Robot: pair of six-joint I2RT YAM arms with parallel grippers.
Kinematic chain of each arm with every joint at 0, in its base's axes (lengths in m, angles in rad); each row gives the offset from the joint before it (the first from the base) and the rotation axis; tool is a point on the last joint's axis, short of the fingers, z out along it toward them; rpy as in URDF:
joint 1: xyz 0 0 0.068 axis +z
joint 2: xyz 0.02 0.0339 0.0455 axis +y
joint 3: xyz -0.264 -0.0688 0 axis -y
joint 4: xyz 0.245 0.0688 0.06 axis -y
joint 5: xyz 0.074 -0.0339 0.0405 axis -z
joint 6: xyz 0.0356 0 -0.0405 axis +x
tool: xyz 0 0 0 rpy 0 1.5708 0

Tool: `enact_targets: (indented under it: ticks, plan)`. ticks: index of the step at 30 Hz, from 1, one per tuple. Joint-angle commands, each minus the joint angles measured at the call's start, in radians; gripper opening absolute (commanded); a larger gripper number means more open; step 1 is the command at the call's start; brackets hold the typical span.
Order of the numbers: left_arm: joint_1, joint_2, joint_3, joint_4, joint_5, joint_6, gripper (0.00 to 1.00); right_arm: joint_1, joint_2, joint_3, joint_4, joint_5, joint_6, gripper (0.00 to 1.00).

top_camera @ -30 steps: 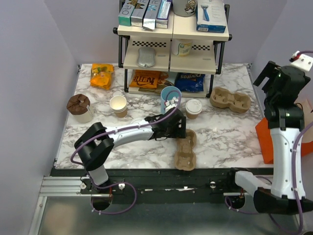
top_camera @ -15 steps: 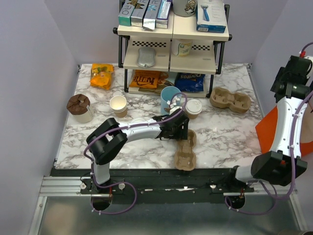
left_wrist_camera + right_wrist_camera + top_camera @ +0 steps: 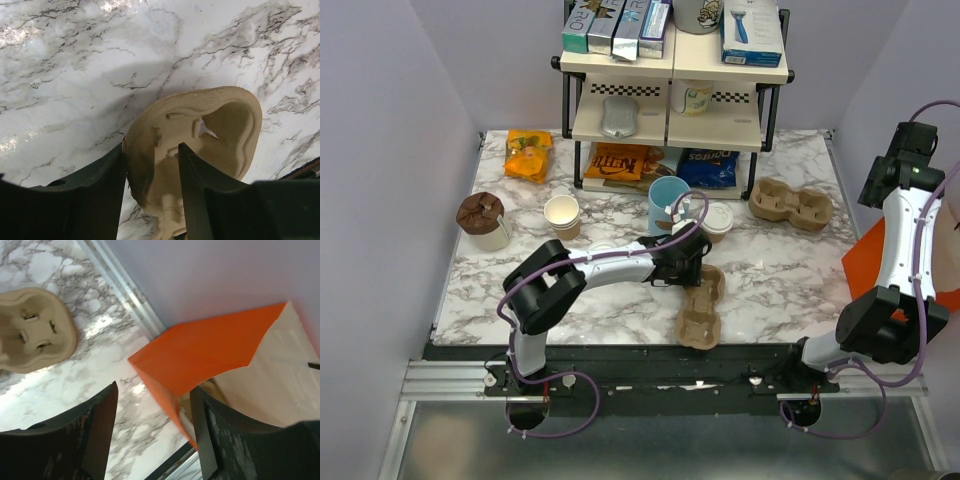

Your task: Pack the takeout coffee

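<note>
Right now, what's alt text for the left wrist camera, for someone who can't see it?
The left tool straddles one end of a tan pulp cup carrier, one dark finger outside its edge and the other over its middle. The carrier lies on a white marble table, and its visible well is empty.

Left arm (image 3: pixel 610 268), white links with black joints: folded sharply at the elbow, forearm reaching low and rightward, wrist pitched down. Left gripper (image 3: pixel 150 167), black, two fingers: jaws partly parted. Whether they are clamped cannot be determined.

Right arm (image 3: pixel 900 240), same build: elbow bent low, forearm standing near upright, wrist held high. Right gripper (image 3: pixel 152 425), black, two fingers: angled downward, jaws standing apart with the orange paper bag's rim between them.
</note>
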Motion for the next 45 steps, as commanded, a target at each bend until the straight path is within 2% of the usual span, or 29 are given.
enact_targets:
  ticks: [1,7,11,13,17,23,27,29,30,34,38,40,45]
  plan:
    - [-0.008,0.017,0.024,-0.029,-0.012,0.009,0.43,-0.006,-0.019,-0.029,-0.086,-0.070,0.079,0.59]
    - [-0.009,-0.017,-0.009,-0.033,-0.020,0.002,0.36,-0.004,-0.113,-0.069,-0.076,-0.109,0.115,0.44]
    - [-0.008,-0.049,-0.038,-0.044,-0.023,-0.001,0.31,-0.004,-0.150,-0.070,-0.051,-0.132,0.115,0.17]
    - [-0.006,-0.075,-0.052,-0.043,-0.018,0.002,0.27,-0.004,-0.138,-0.060,-0.057,-0.133,0.110,0.10]
    - [-0.006,-0.115,-0.062,-0.061,-0.027,0.005,0.25,-0.004,-0.119,-0.053,-0.080,-0.133,0.107,0.01]
    - [0.011,-0.192,-0.094,-0.105,-0.050,-0.006,0.21,0.069,-0.153,-0.052,-0.076,-0.205,0.083,0.01]
    - [0.038,-0.275,-0.138,-0.125,-0.052,-0.007,0.21,0.290,-0.209,-0.064,-0.057,-0.286,-0.011,0.01]
    - [0.050,-0.345,-0.179,-0.145,-0.053,-0.010,0.21,0.359,-0.226,-0.089,-0.060,-0.334,-0.054,0.01]
    - [0.058,-0.373,-0.196,-0.153,-0.057,-0.015,0.21,0.428,-0.234,-0.099,-0.066,-0.331,-0.065,0.01]
    - [0.113,-0.578,-0.310,-0.203,-0.076,-0.023,0.21,0.545,-0.245,-0.121,-0.108,-0.287,-0.088,0.01]
    - [0.149,-0.771,-0.393,-0.246,-0.078,-0.024,0.28,0.680,-0.255,-0.151,-0.132,-0.245,-0.117,0.01]
    - [0.159,-0.862,-0.419,-0.268,-0.075,-0.029,0.29,0.787,-0.262,-0.164,-0.152,-0.205,-0.141,0.01]
    - [0.198,-0.968,-0.439,-0.322,-0.046,-0.012,0.29,0.977,-0.282,-0.175,-0.168,-0.231,-0.213,0.01]
